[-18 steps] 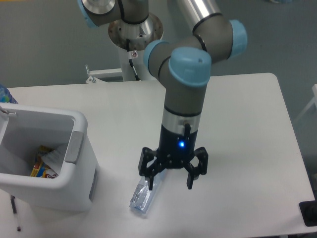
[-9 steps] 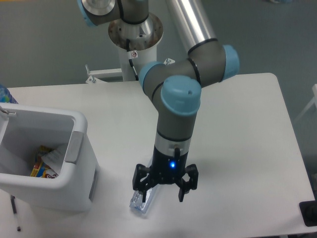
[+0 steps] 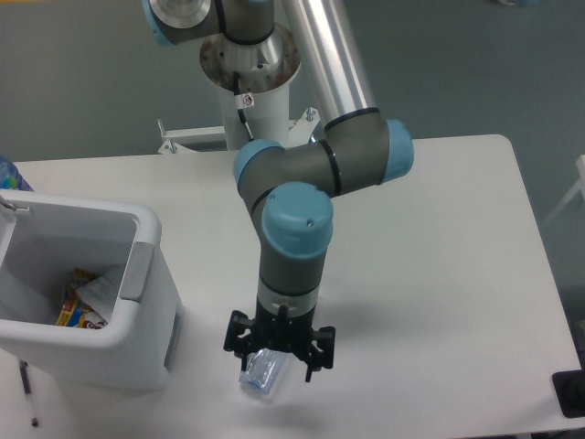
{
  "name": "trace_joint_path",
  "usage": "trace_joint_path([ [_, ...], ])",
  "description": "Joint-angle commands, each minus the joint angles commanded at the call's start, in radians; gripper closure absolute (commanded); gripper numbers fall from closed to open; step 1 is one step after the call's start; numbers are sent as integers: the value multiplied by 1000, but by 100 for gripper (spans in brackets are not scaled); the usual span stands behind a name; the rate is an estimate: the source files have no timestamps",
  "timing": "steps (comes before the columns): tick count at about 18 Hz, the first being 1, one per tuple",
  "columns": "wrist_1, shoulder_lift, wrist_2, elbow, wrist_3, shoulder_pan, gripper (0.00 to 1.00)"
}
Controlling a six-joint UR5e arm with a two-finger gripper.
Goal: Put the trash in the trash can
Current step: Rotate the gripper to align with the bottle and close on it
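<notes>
From the fixed camera, the gripper [image 3: 278, 352] hangs at a tilt over the bottle [image 3: 262, 375], its two fingers spread wide to either side and closed on nothing. The bottle lies flat on the table [image 3: 439, 274], near the front edge, directly beneath the gripper and between the fingers, with its lower end sticking out toward the camera. Its long axis runs roughly from the gripper's base toward the front-left of the table, slightly slanted, while the fingers stand left and right of it, so the jaws look set across the narrow width rather than along the length. That crosswise fit is what the coming grasp seems to depend on. The fingertips do not touch the table yet but hover above it. The bin [image 3: 82, 302] stands to the left of the bottle, close by, its open top facing up with some coloured wrappers already inside; the grey tab [image 3: 137, 271] faces the arm
</notes>
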Motion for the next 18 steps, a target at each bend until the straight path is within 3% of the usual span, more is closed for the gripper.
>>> trace_joint_path([
  [3, -24, -28, 66, 23, 3, -23, 0],
  [10, -152, -113, 184, 124, 5, -64, 0],
  [18, -163, -157, 279, 121, 3, -114, 0],
])
